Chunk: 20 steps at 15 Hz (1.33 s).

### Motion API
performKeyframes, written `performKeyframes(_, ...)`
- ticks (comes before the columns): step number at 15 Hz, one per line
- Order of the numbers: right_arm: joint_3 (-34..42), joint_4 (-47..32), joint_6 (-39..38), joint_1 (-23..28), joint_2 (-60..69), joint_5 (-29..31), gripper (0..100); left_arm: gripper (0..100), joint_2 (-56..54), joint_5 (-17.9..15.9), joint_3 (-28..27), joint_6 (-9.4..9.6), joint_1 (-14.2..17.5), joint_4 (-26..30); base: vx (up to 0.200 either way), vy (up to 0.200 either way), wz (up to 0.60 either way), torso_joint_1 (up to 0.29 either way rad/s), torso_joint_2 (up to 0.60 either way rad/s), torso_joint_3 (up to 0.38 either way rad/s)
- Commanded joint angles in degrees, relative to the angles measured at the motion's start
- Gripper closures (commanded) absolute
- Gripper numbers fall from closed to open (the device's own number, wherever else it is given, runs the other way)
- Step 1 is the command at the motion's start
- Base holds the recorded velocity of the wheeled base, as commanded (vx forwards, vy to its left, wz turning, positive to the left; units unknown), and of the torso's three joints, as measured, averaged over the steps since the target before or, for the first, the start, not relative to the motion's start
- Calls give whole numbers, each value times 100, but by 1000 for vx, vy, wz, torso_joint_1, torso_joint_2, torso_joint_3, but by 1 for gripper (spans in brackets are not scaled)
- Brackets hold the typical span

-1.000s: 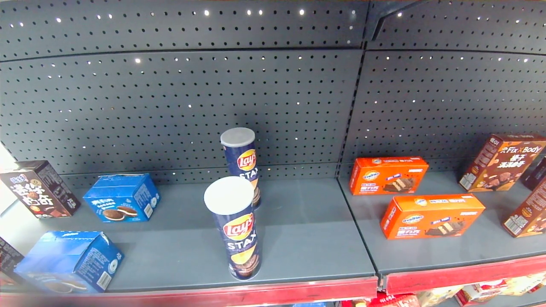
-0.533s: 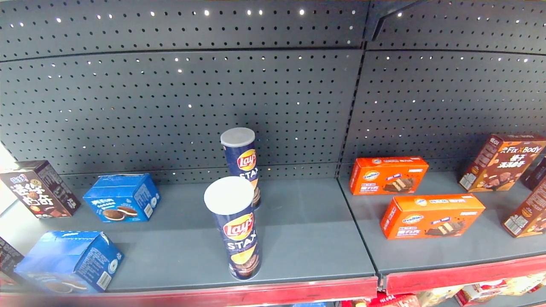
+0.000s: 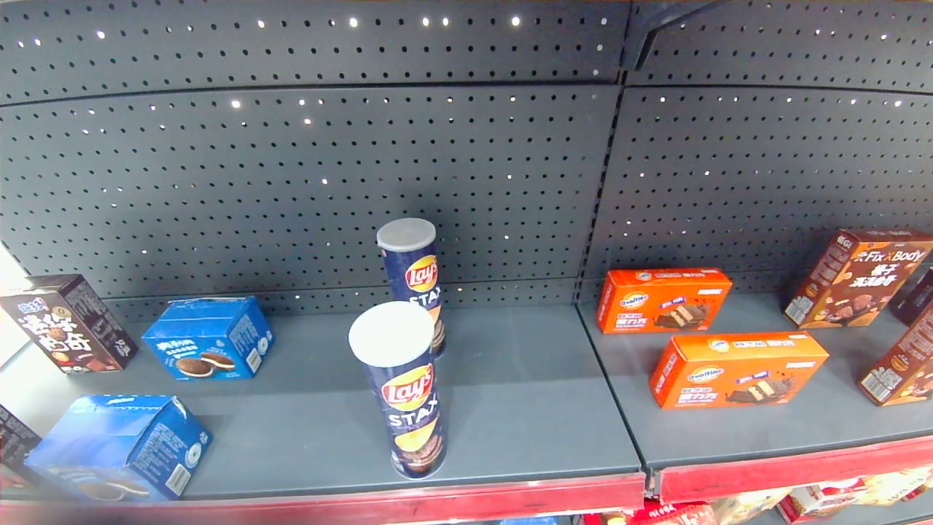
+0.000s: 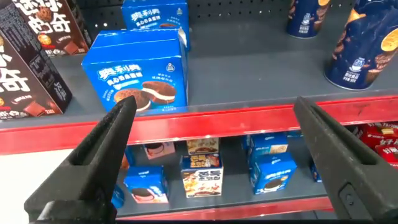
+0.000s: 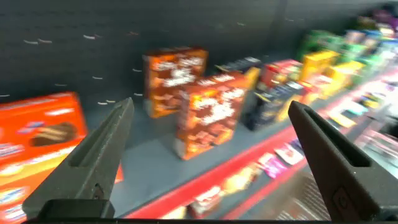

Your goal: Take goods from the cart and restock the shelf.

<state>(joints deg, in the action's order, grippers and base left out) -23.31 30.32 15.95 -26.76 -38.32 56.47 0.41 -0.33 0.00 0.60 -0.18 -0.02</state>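
While two chip cans stand mid-frame on the shelf, my left claw and right claw gape wide and empty; another cart pick remains, I judge.

Grey perforated back panel, red front strip along the edge, small boxes on the tier below
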Motion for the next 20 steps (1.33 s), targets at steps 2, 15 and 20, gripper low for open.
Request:
performKeyframes(2, -25, -87, -12, -181, -9, 40, 0, 0, 11, -2, 0, 2, 1, 2, 0, 0, 0, 0, 0, 0)
performKeyframes(15, 2331, -2434, -680, 3159, 3304, -5436, 0, 0, 11, -2, 0, 2, 1, 2, 0, 0, 0, 0, 0, 0)
performKeyframes(20, 2331, -2663, -1348, 3142, 3313, -5031, 0, 0, 11, -2, 0, 2, 1, 2, 0, 0, 0, 0, 0, 0)
